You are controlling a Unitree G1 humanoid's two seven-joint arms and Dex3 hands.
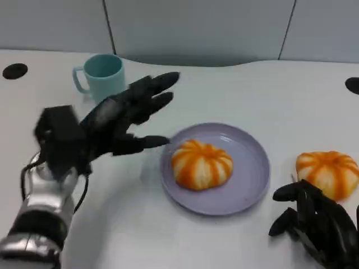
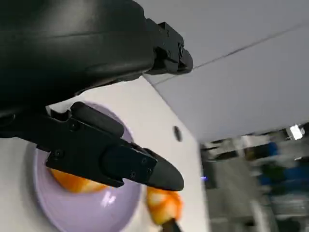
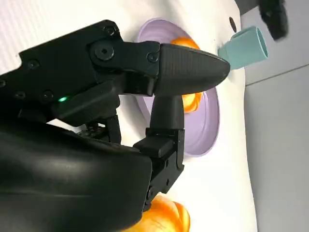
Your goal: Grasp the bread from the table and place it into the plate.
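**One bread on the plate, a second beside the right robot hand**

On the white surface (image 1: pixel 269 95) stands a lavender plate (image 1: pixel 249 179) holding an orange-striped bread (image 1: pixel 201 163), which lies a little left of the plate's middle. A second bread (image 1: pixel 330 171) of the same kind lies on the surface to the right of the plate, apart from its rim.

The left robot hand (image 1: pixel 120 120) hangs above the surface just left of the plate, fingers spread apart and reaching toward the upper right, holding nothing; one fingertip points at the plate's left rim. Behind it stands a teal mug (image 1: pixel 104 75), handle to the left.

The right robot hand (image 1: pixel 317 224) sits at the lower right, just in front of the second bread, its fingers curled loosely and apart, nothing in them. In the right wrist view that bread (image 3: pixel 161 217) shows close under the hand's shell, with the plate (image 3: pixel 205 130) and mug (image 3: pixel 246 46) farther off.
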